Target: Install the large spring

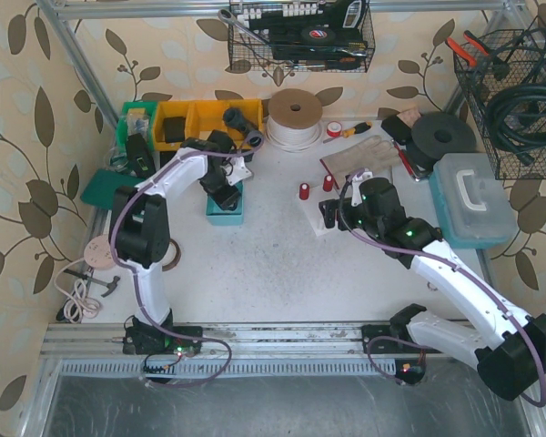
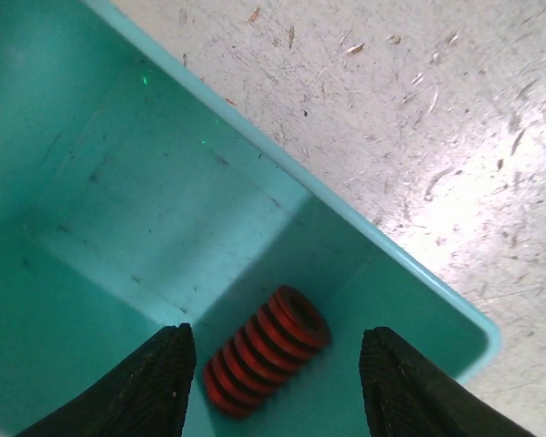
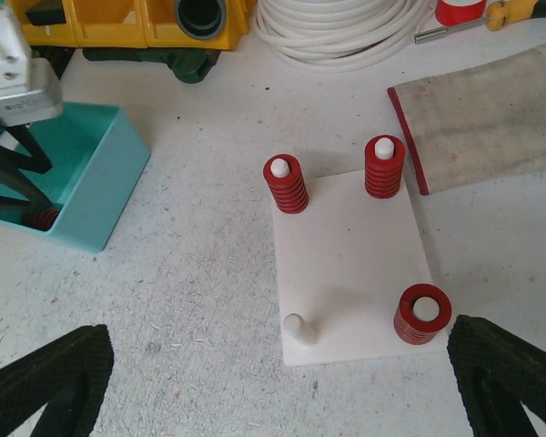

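A red coil spring [image 2: 266, 350] lies on its side in a corner of the teal bin [image 2: 127, 209]. My left gripper [image 2: 278, 382] is open inside the bin, one finger on each side of the spring, not touching it. The bin also shows in the top view [image 1: 226, 208] and in the right wrist view [image 3: 91, 196]. The white peg board [image 3: 350, 264] carries three red springs on pegs [image 3: 286, 183] [image 3: 384, 167] [image 3: 422, 314]; one peg [image 3: 297, 327] at its near left corner is bare. My right gripper [image 3: 278, 391] is open and empty, just short of the board.
Yellow bins [image 1: 196, 123], a white cord coil [image 1: 295, 118] and a screwdriver [image 1: 350, 130] stand at the back. A beige cloth [image 3: 487, 114] lies right of the board. A teal toolbox [image 1: 473, 200] and black discs [image 1: 441, 138] are at the right.
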Available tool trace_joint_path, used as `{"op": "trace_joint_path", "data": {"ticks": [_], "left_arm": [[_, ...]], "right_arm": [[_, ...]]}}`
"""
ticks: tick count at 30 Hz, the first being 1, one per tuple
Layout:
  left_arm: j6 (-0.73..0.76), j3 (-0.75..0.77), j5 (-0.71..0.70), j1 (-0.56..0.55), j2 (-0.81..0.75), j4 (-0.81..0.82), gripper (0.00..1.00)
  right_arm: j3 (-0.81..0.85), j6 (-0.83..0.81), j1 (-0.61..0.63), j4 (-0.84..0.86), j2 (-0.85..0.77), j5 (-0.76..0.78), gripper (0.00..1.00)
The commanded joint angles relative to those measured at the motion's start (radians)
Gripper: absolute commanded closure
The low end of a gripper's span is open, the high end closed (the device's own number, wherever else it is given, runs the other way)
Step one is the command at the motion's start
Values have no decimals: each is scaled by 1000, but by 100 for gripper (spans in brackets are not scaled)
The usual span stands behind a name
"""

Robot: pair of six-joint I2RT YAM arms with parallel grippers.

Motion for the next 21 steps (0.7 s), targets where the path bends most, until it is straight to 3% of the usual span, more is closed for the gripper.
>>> {"op": "trace_joint_path", "data": {"ticks": [1, 9, 13, 21], "left_arm": [[177, 84, 57, 17, 93, -135, 45], [268, 88, 52, 33, 171, -102, 41], [286, 10, -9, 33, 160, 34, 42], [319, -45, -130, 34, 119, 224, 65]], "right_arm": [[-18, 5, 5, 20, -12, -14, 1], [-18, 3, 4, 25, -5, -12, 1], [-18, 2, 4, 25, 2, -2, 1], [-21, 2, 4, 32, 12, 3, 1]]}}
